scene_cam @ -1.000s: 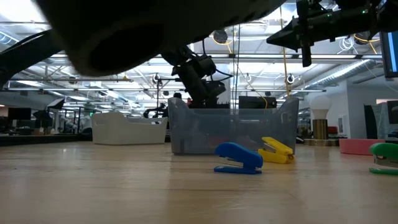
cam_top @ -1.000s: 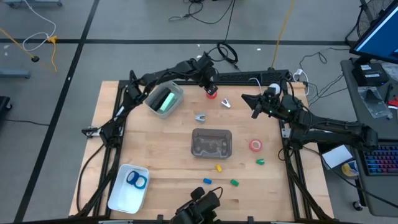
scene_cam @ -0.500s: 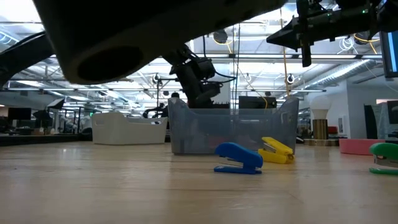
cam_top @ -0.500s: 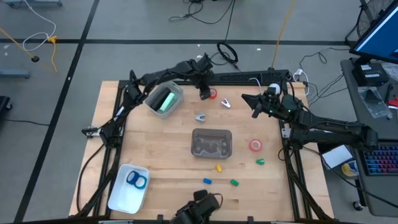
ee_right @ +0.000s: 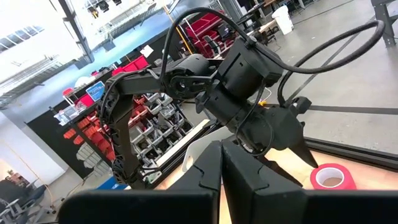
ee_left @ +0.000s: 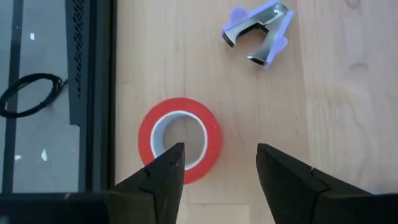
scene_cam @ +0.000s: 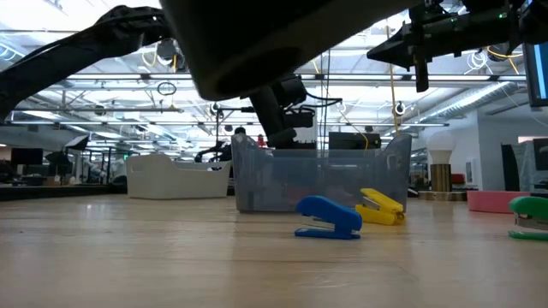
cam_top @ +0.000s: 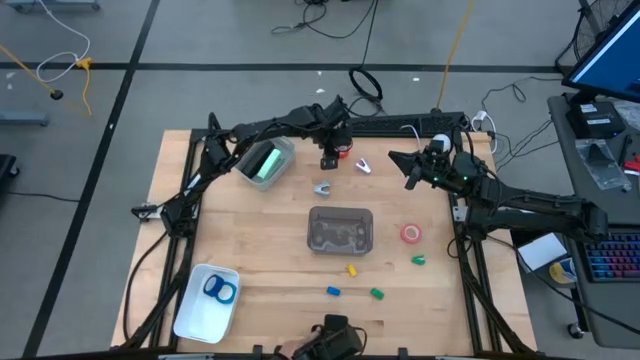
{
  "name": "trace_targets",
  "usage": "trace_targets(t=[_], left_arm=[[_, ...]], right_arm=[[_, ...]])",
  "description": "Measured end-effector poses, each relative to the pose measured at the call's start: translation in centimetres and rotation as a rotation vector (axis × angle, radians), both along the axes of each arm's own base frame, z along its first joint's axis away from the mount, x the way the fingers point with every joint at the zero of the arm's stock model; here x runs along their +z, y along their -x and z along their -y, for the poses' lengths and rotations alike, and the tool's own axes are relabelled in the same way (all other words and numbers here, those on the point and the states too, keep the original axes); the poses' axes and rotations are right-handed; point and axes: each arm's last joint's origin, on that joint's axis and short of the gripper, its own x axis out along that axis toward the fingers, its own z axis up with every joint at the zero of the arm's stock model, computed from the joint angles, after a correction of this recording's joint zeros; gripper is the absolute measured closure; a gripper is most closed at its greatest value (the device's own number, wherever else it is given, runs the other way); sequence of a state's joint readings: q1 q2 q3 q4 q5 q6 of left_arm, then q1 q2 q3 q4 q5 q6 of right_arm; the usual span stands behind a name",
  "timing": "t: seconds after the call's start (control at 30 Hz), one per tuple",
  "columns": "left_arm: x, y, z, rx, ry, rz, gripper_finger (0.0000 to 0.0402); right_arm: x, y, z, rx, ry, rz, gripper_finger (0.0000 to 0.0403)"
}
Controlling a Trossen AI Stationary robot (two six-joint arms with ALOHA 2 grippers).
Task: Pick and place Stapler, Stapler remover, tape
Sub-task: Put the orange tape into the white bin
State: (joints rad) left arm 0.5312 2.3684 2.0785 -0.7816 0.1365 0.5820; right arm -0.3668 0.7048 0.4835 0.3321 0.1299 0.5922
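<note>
**Left claw poised over the red tape**

At the far edge of the table [cam_top: 250,230], my left claw [ee_left: 214,163] hangs spread above the red tape roll [ee_left: 180,140], which lies flat beside the staple remover [ee_left: 259,32]. One finger [ee_left: 163,174] sits over the roll's rim, not clear of it. If I descend like this, I judge that finger may land on the ring and push it toward the table edge instead of straddling it. My right claw [ee_right: 221,163] waits off to the right, raised, pressed together and empty.
</note>
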Motion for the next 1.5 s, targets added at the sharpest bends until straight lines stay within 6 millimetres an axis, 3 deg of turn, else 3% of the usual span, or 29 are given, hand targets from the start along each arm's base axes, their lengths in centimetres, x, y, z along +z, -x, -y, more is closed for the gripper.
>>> trace_targets(t=[0.27,0.77,1.07,1.5], left_arm=[[-0.9,0.0,0.0,-0.012,0.007,-0.030,0.0201],[-0.6,0.6,-0.7,-0.010,0.011,-0.043,0.0202],[-0.8,2.3,-2.0,-0.109,0.031,-0.100,0.0202],[-0.6,2.2,-2.8,-0.327,-0.143,-0.103,0.0202]], right_arm=[[0.0,0.0,0.0,0.000,0.001,0.000,0.0399],[0.0,0.0,0.0,0.003,-0.022,0.011,0.0399],[0.0,0.0,0.0,0.003,-0.046,0.022,0.0399],[0.0,0.0,0.0,0.003,-0.069,0.033,0.0399]])
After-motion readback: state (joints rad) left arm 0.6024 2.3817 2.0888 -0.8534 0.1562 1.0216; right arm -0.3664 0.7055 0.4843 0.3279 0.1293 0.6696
